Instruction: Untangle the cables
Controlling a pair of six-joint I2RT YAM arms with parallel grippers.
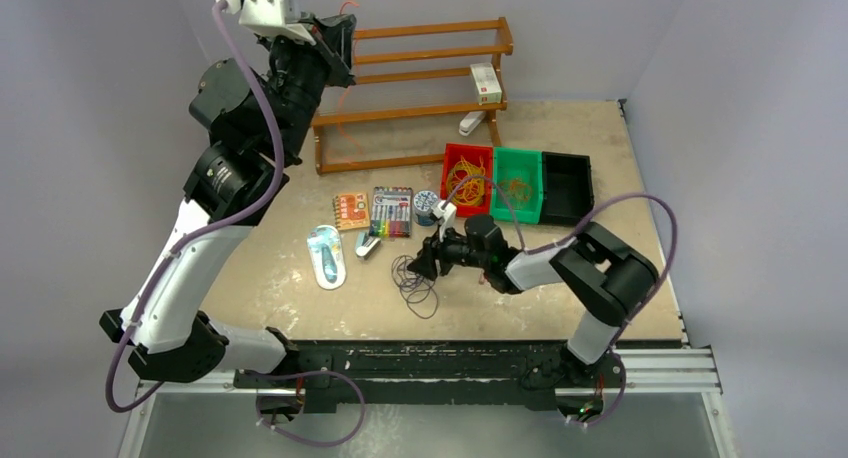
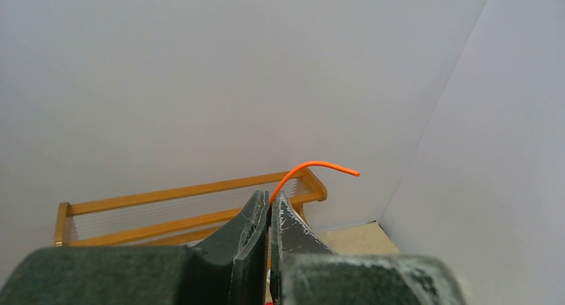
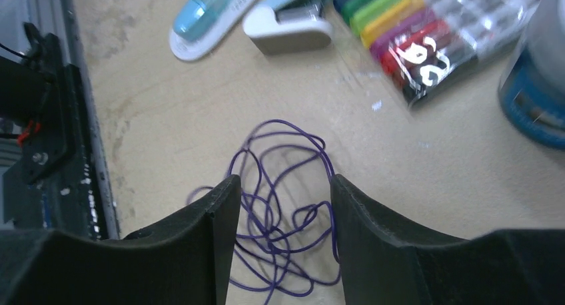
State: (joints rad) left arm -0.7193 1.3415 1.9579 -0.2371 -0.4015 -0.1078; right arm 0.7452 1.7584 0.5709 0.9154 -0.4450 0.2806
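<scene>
A tangle of dark purple cable point(image 1: 415, 283) lies on the table near the front middle. In the right wrist view the purple cable point(image 3: 283, 205) sits between and just beyond my open right gripper point(image 3: 285, 185), which hovers low over it point(image 1: 420, 263). My left gripper point(image 1: 340, 38) is raised high at the back left, above the wooden rack. It is shut on an orange-red cable point(image 2: 313, 166) whose free end curls out past the fingertips point(image 2: 272, 198). A thin orange strand point(image 1: 340, 118) hangs down in front of the rack. More yellow and orange cables fill the red bin point(image 1: 467, 170) and green bin point(image 1: 517, 188).
A wooden rack point(image 1: 420, 78) with a small box stands at the back. A black bin point(image 1: 566, 186) sits right of the green one. A marker pack point(image 1: 391, 211), orange notebook point(image 1: 351, 210), round tub point(image 1: 427, 204), stapler point(image 1: 368, 244) and blue-white tool point(image 1: 326, 256) lie mid-table.
</scene>
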